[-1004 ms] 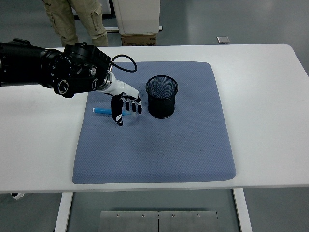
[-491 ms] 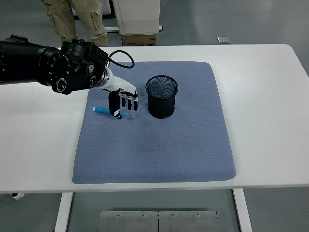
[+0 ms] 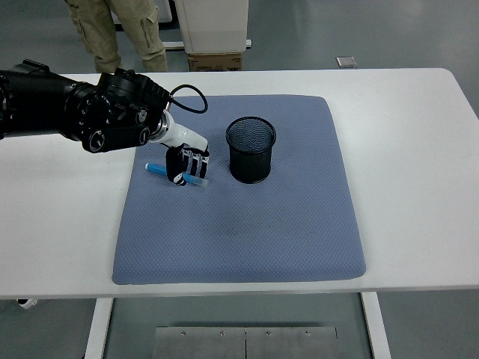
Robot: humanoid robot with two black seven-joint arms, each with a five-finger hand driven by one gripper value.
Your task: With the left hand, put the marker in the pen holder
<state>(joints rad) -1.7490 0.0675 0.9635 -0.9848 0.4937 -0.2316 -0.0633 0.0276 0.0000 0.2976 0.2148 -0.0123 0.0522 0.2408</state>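
Observation:
A blue marker (image 3: pixel 156 169) lies on the blue-grey mat (image 3: pixel 247 224), left of the black mesh pen holder (image 3: pixel 251 153), which stands upright. My left hand (image 3: pixel 187 166) comes in from the left on its black arm (image 3: pixel 67 112) and sits over the marker's middle. Its fingers (image 3: pixel 196 158) are curled down around the barrel; the marker's left end and a short piece of its right end stick out from the hand. The hand is a short gap left of the holder. The right arm does not show.
The mat covers the middle of the white table (image 3: pixel 419 149). A person's legs (image 3: pixel 120 30) in khaki trousers stand beyond the table's far left edge, beside a white cabinet (image 3: pixel 212 22) with a cardboard box (image 3: pixel 215 61).
The left hand has shifted slightly left, and its fingers went from hanging spread to curled around the barrel. The marker now sits a little more tilted.

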